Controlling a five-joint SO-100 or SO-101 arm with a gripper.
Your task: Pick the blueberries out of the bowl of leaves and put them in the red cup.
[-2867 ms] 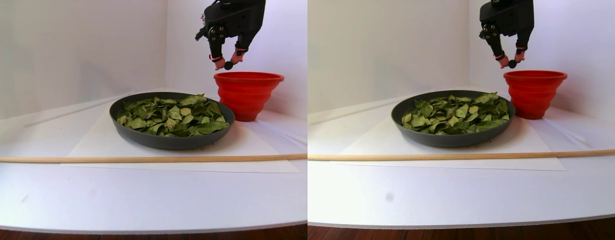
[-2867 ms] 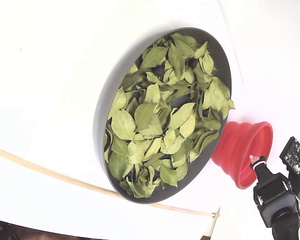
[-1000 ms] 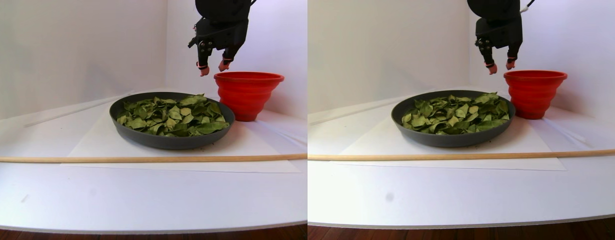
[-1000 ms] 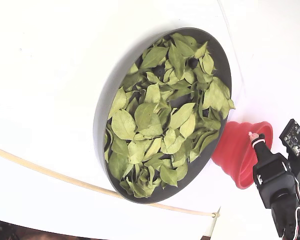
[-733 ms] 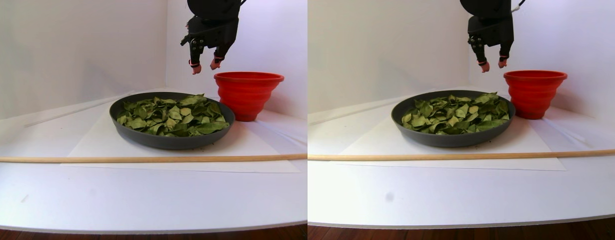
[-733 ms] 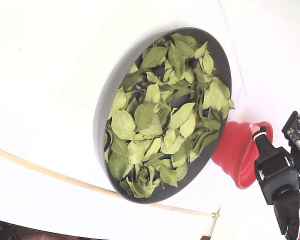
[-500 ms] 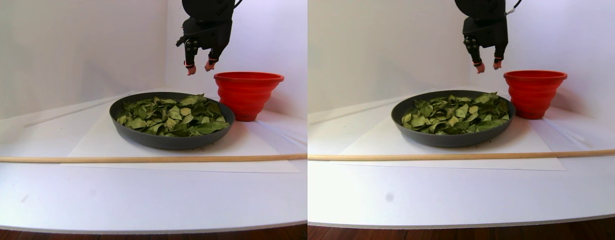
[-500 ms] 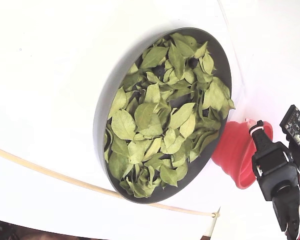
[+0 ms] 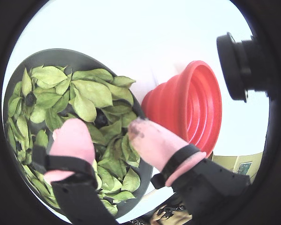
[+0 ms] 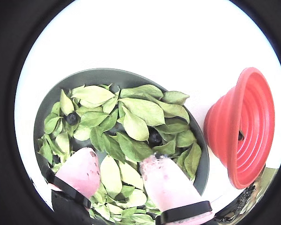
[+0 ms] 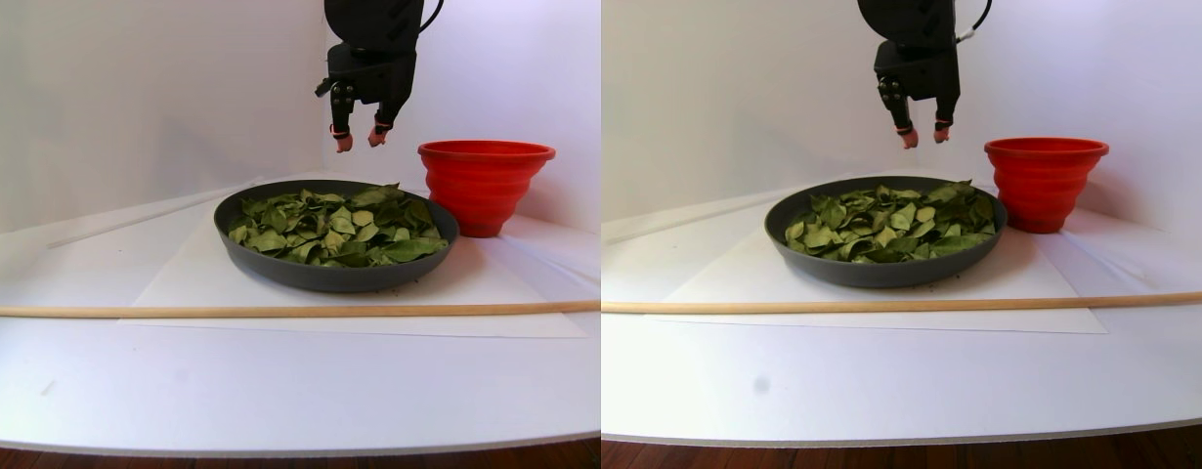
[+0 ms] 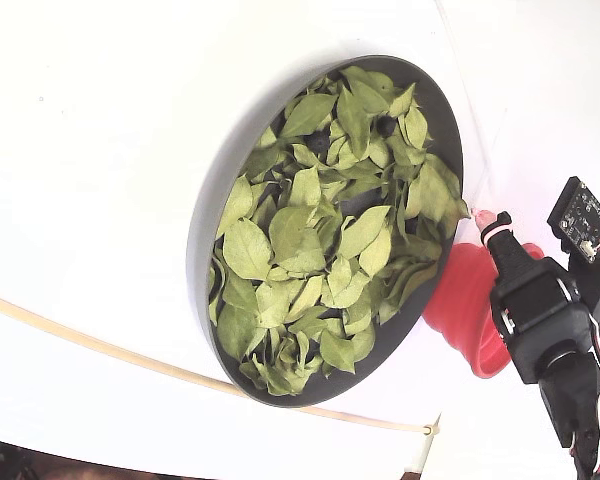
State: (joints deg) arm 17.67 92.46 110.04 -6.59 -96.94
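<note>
Swinging the gripper (image 11: 358, 138) back from the red cup (image 11: 485, 183) over the bowl (image 11: 269, 266), I am holding its fingers apart and empty; berry delivered, next blueberry (image 10: 154, 137) is lying exposed among the leaves (image 10: 136, 112).

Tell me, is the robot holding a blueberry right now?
No. The gripper is open and empty, its pink fingertips apart above the leaves in the bowl. Nothing sits between the jaws.

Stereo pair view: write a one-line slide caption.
Open black two-finger gripper with pink tips hovers above wide dark grey bowl of dry green leaves, beside ribbed bright red cup.
</note>
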